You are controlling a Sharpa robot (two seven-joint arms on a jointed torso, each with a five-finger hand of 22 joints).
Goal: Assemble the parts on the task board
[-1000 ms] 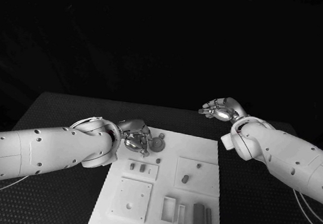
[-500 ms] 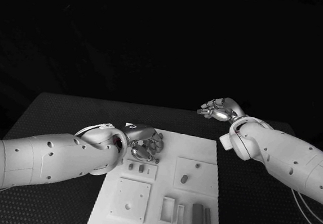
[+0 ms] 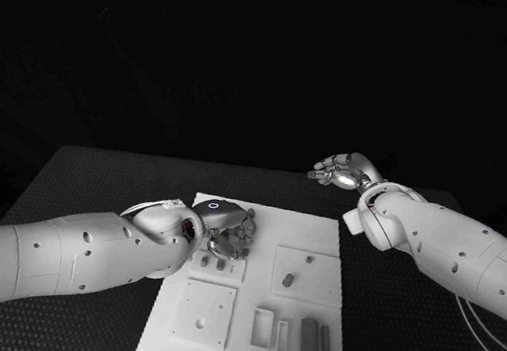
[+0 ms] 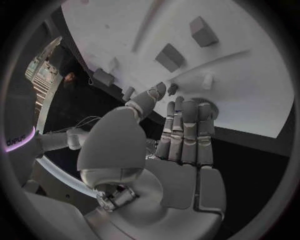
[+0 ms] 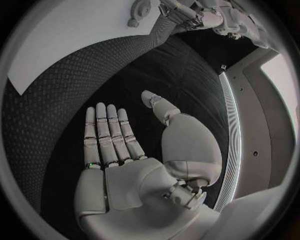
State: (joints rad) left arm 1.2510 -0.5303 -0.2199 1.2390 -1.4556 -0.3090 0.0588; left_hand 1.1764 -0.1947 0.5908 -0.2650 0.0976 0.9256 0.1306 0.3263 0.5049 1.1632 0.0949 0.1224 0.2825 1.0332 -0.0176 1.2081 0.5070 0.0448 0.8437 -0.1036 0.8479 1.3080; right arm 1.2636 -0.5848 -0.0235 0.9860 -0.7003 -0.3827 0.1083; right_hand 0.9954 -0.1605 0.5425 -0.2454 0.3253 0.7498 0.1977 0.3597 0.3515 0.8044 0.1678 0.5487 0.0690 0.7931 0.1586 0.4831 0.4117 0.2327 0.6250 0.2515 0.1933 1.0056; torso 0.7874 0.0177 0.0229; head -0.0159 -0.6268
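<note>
left hand: the left hand point(image 3: 225, 225) has shifted only slightly over the far-left part of the task board point(image 3: 322, 239) in the last second, and the arm has rolled so more of the wrist faces up. Fingers are partly curled and close together with nothing in them, as the left wrist view point(image 4: 181, 135) shows.

what's under it: fingertips are down on or right over a round part point(image 4: 206, 107) near the board's edge. Can't tell if they actually touch it.

right hand: the right hand point(image 3: 342, 171) hasn't budged, parked off beyond the board's far-right corner, palm flat, fingers close together, holding nothing point(image 5: 125, 150).

other parts: small blocks point(image 4: 169, 57) sit just past the left fingertips, further onto the board. The long slot pieces point(image 3: 307, 336) are well behind the hand, on the near side.

what it means: looks like the left hand is lining up to pick or push that round piece, so I'd say the assembly is only getting going. Nothing's been grabbed yet.
</note>
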